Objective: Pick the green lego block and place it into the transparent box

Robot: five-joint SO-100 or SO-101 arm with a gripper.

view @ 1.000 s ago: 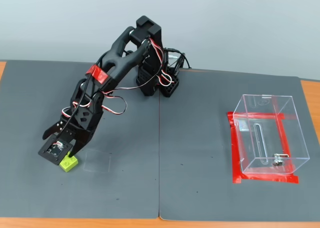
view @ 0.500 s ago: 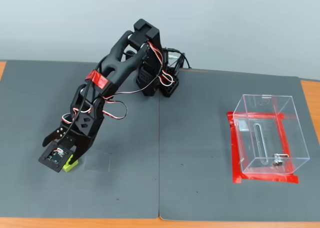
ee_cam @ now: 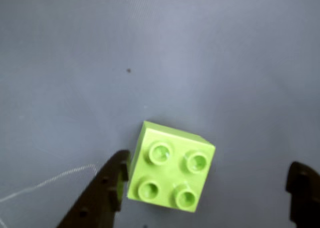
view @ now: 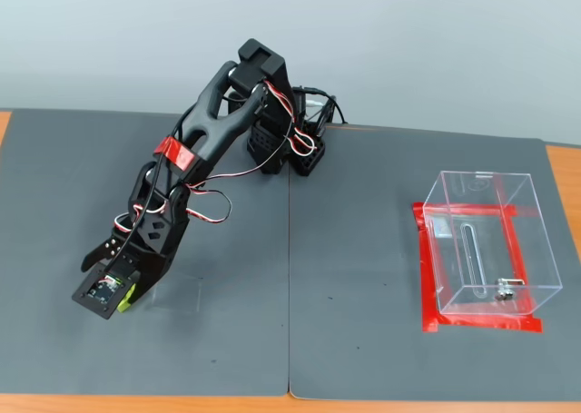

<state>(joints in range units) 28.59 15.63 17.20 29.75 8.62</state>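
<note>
The green lego block (ee_cam: 171, 167) is a lime-green square brick with four studs, lying studs-up on the dark grey mat. In the wrist view it sits between my two dark fingers: the left finger (ee_cam: 107, 188) is right beside its left side, and the right finger (ee_cam: 302, 188) is well apart from it. My gripper (ee_cam: 210, 160) is open and down around the block. In the fixed view the gripper (view: 123, 290) is low at the mat's left, with only a green sliver of the block (view: 128, 296) showing under it. The transparent box (view: 486, 240) stands empty far to the right.
The box stands inside a red tape outline (view: 428, 281) on the right mat. The arm's base (view: 286, 154) is at the back centre with loose wires. A seam (view: 290, 277) divides the two grey mats. A thin white thread (ee_cam: 45, 183) lies left of the block.
</note>
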